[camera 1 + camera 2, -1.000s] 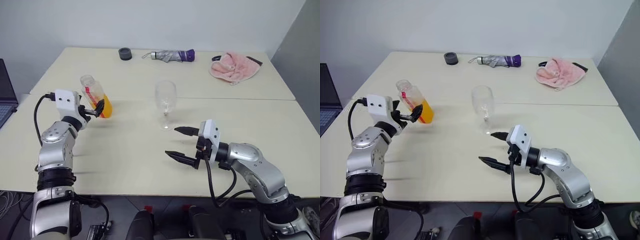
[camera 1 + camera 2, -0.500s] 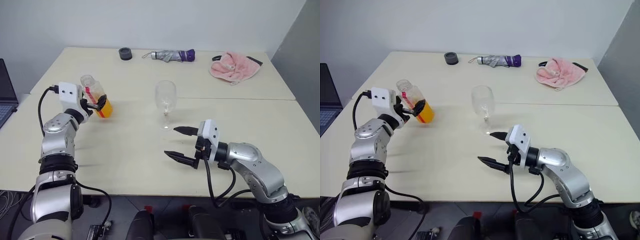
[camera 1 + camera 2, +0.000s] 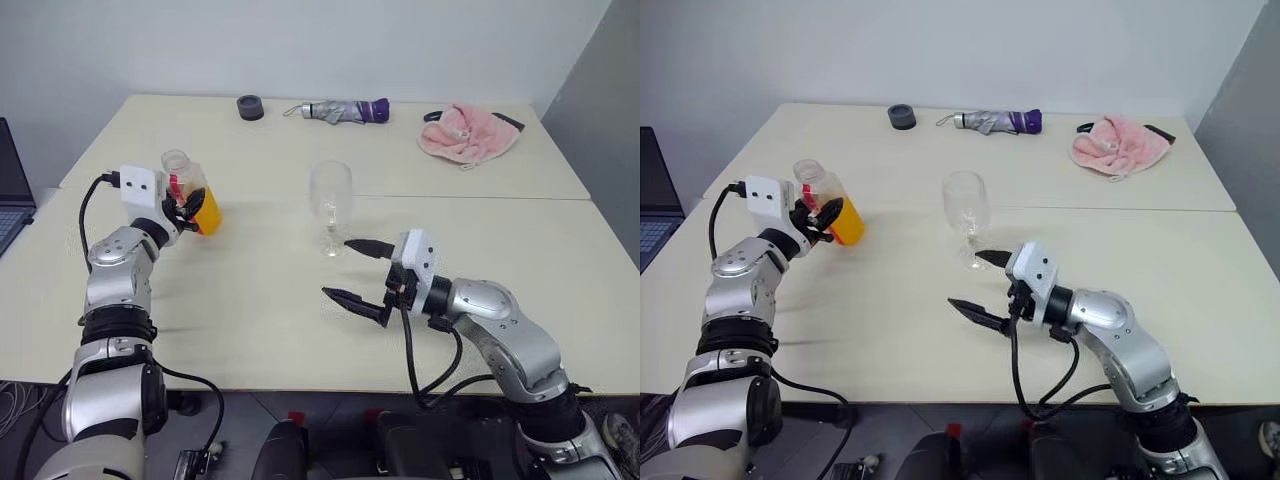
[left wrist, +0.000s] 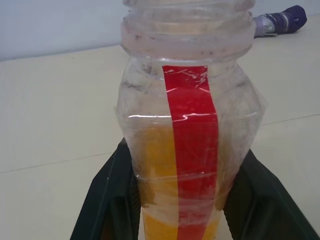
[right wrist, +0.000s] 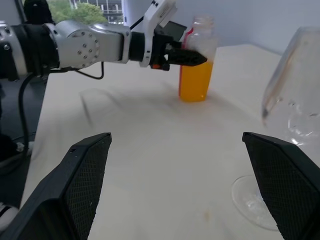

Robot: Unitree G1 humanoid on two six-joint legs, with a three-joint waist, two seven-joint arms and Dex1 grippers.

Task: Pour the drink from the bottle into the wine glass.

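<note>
The bottle [image 3: 188, 188], clear plastic with a red label strip, holds orange drink [image 4: 156, 165] in its lower half. It stands close to upright on the table's left side. My left gripper [image 3: 192, 207] is shut on the middle of its body, and both black fingers [image 4: 107, 200] press its sides. The wine glass [image 3: 331, 203] stands upright in the middle of the table with nothing showing in its bowl. My right gripper [image 3: 337, 268] hovers open just in front of the glass's foot, touching nothing. From the right wrist, the bottle [image 5: 197, 65] is far off and the wine glass [image 5: 295, 95] close.
Along the table's far edge lie a black round object [image 3: 250, 107], a folded grey and purple umbrella [image 3: 340, 110] and a pink towel [image 3: 470, 132]. A laptop [image 3: 10, 190] sits off the left edge. A seam [image 3: 480, 198] crosses the table behind the glass.
My left gripper has closed on the bottle. My right gripper has edged closer to the glass, still open.
</note>
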